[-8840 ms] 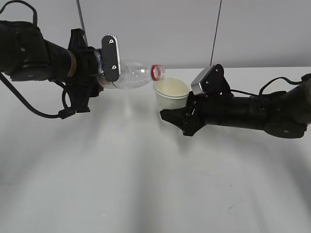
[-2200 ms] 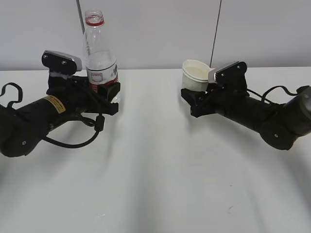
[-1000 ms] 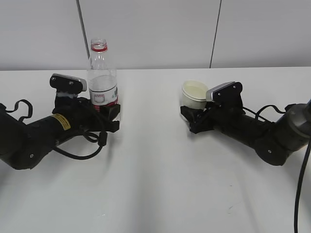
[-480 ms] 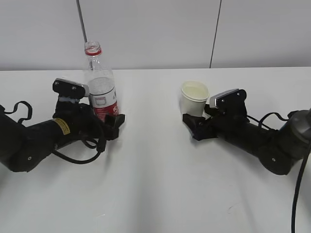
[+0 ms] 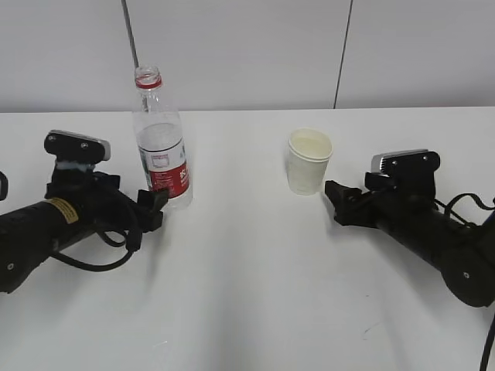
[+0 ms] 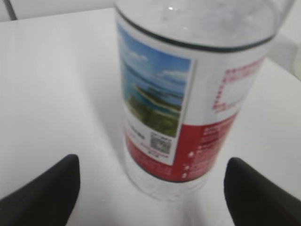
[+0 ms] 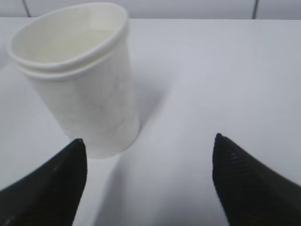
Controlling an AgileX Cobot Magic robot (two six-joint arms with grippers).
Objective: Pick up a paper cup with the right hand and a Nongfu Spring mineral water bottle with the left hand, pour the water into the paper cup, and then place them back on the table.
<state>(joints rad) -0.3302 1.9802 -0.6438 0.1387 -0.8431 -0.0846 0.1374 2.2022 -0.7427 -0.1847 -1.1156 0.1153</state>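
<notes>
Two items stand released on the desk (image 5: 247, 294): Nongfu Spring mineral water bottle (image 5: 160, 143) upright off my left jaws, paper cup (image 5: 308, 161) upright off my right jaws; both jaws spread, clear of contact; risk: either fingertip clipping its item, toppling it, spilling water.

Non-task stuff is just backdrop. Pale grey wall (image 5: 247, 54) behind the far edge of the setup, plain, no markings. Two thin dark vertical seams split it into panels: left seam (image 5: 130, 35) leans slightly and drops in from the top of frame; right seam (image 5: 343, 54) also leans slightly and ends at the wall's base. Wrist views catch only slivers of the same wall along their top edges, too blurred for detail.
</notes>
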